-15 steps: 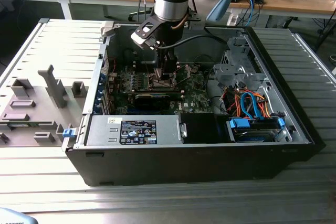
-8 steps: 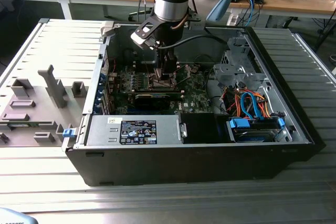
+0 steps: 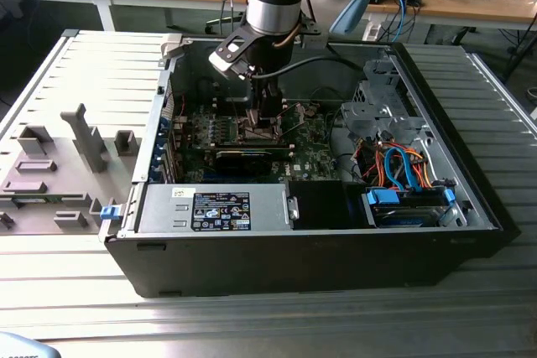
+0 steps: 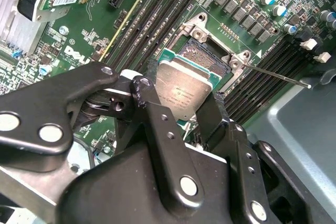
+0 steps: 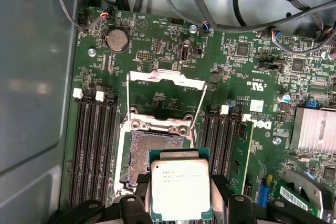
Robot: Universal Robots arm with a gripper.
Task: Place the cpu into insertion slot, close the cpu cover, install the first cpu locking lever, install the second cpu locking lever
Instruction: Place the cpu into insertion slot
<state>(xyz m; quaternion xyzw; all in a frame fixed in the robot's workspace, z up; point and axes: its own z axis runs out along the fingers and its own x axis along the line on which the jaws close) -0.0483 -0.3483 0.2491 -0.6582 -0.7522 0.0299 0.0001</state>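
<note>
Clamping the cpu [image 5: 181,187], the hand [image 5: 181,202] hovers over the insertion slot [image 5: 143,153].

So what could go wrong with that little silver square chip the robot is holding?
The small silver-grey square chip, clamped in the gripper, looks offset from the dark square socket. If it were lowered out of line, it might bend the socket's tiny contacts. The thin wire lever and the opened silver frame cover stand close by, so the gripper could bump them.
</note>
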